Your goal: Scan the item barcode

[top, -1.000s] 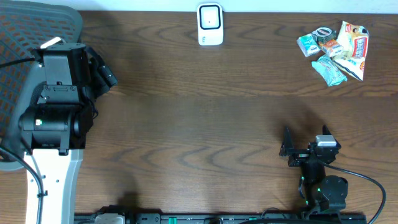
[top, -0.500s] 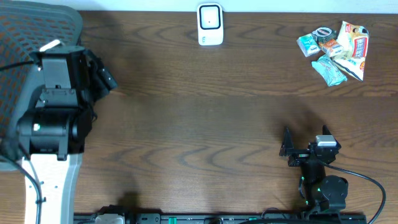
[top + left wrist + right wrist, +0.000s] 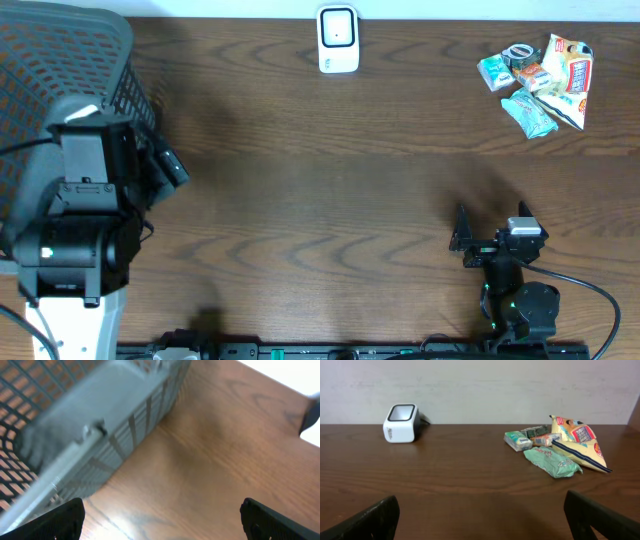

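A: Item pile (image 3: 538, 78) sits at the far right corner of the table (image 3: 300, 190). Several packets are heaped, touching and overlapping. None is lifted, and I can't tell which 1 gets scanned.
B: Scanner?
A: Scanner (image 3: 338, 40) is at the far edge, about the middle, well apart from the pile. Its dark window is on the top face.
B: Grippers?
A: Right gripper (image 3: 490, 222) is by the near edge, right side. Its fingers are spread wide with nothing between them. Left gripper (image 3: 165, 527) is also spread with nothing in it, beside the grey basket (image 3: 60, 70) at the left edge.
B: So step 1 is to reach for the pile. Risks?
A: Main 1: the heap is tight. Closing on 1 packet likely pinches 2, or drags a neighbour toward the right edge. The packets look thin and crinkly, so a hard squeeze could crease the printed face and the code may not read.
B: Barcode side?
A: No barcode shows in any view. Grab blind and the code could end up facing away from the window, or under a finger.
B: Anything else?
A: The scanner looks small and light, so a low approach with a packet could shove it. The left arm hangs close over the basket rim, and a careless swing could clip it.
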`<state>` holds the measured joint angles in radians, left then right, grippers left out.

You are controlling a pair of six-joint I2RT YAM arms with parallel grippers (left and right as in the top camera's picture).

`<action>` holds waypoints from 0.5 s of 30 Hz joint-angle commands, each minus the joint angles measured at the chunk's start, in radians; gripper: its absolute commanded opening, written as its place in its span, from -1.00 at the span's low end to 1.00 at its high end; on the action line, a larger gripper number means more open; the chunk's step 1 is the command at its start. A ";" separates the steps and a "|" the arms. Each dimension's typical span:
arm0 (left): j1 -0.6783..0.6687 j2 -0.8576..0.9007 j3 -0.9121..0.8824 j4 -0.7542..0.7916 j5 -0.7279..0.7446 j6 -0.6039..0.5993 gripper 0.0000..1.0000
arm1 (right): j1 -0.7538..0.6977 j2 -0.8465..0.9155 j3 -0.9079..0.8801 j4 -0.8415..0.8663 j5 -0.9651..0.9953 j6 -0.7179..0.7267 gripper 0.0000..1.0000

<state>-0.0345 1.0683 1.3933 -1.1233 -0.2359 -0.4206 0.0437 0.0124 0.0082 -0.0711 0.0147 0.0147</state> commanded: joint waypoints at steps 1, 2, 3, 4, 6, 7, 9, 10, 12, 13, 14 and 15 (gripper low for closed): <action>0.003 -0.032 -0.084 0.054 0.071 0.005 0.95 | 0.006 -0.007 -0.003 -0.003 0.001 0.014 0.98; 0.002 -0.043 -0.109 0.092 0.100 0.024 0.96 | 0.006 -0.007 -0.003 -0.003 0.001 0.014 0.99; 0.000 -0.057 -0.140 0.148 0.151 0.071 0.95 | 0.006 -0.007 -0.003 -0.004 0.001 0.014 0.99; -0.004 -0.070 -0.168 0.203 0.204 0.122 0.95 | 0.006 -0.007 -0.003 -0.003 0.001 0.014 0.99; -0.016 -0.094 -0.218 0.302 0.301 0.211 0.95 | 0.006 -0.007 -0.003 -0.003 0.001 0.014 0.99; -0.025 -0.108 -0.247 0.351 0.345 0.253 0.95 | 0.006 -0.007 -0.003 -0.003 0.001 0.014 0.99; -0.042 -0.136 -0.297 0.415 0.387 0.301 0.95 | 0.006 -0.007 -0.003 -0.003 0.001 0.014 0.99; -0.050 -0.149 -0.319 0.435 0.386 0.301 0.95 | 0.006 -0.007 -0.003 -0.003 0.001 0.014 0.98; -0.063 -0.177 -0.363 0.463 0.386 0.320 0.95 | 0.006 -0.007 -0.003 -0.003 0.001 0.014 0.98; -0.064 -0.190 -0.383 0.474 0.386 0.330 0.95 | 0.006 -0.007 -0.003 -0.004 0.001 0.014 0.99; -0.065 -0.207 -0.407 0.487 0.386 0.338 0.95 | 0.006 -0.007 -0.003 -0.004 0.001 0.014 0.98; -0.065 -0.223 -0.429 0.501 0.385 0.339 0.95 | 0.006 -0.007 -0.003 -0.003 0.001 0.014 0.98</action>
<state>-0.0952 0.8883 1.0180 -0.6472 0.1078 -0.1516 0.0437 0.0124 0.0082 -0.0711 0.0147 0.0151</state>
